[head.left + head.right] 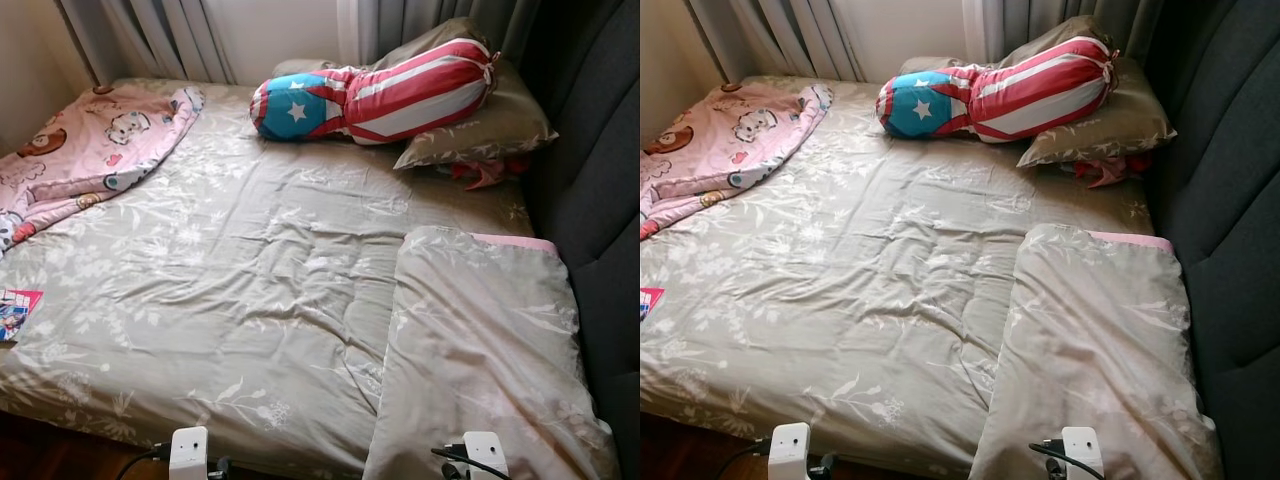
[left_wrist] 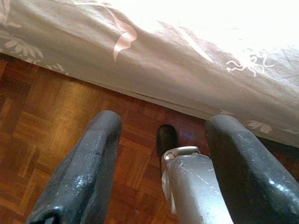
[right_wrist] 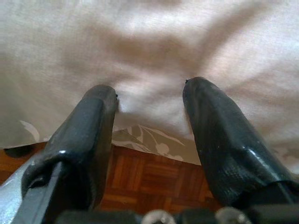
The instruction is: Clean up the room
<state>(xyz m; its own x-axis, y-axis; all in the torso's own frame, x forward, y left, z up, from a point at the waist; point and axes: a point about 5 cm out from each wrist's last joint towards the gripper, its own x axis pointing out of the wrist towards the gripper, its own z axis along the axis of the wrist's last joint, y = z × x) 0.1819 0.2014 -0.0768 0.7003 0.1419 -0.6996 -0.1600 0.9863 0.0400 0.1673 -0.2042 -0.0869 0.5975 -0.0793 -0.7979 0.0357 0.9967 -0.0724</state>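
A bed [image 1: 250, 280] with a grey floral cover lies before me. On it a folded grey quilt [image 1: 480, 350] rests at the near right. A red, white and blue striped bolster [image 1: 380, 95] lies on a grey pillow [image 1: 490, 125] at the head. A pink cartoon blanket [image 1: 90, 150] is bunched at the far left. My left gripper [image 2: 161, 126] hangs open over the wooden floor [image 2: 51, 121] at the bed's edge. My right gripper [image 3: 149, 98] is open, close to the hanging bed cover [image 3: 149, 46], holding nothing.
A dark padded headboard [image 1: 600, 200] runs along the right side. Curtains [image 1: 170, 35] hang behind the bed. A small colourful book [image 1: 15, 310] lies at the bed's left edge. A red item [image 1: 485, 172] peeks from under the pillow.
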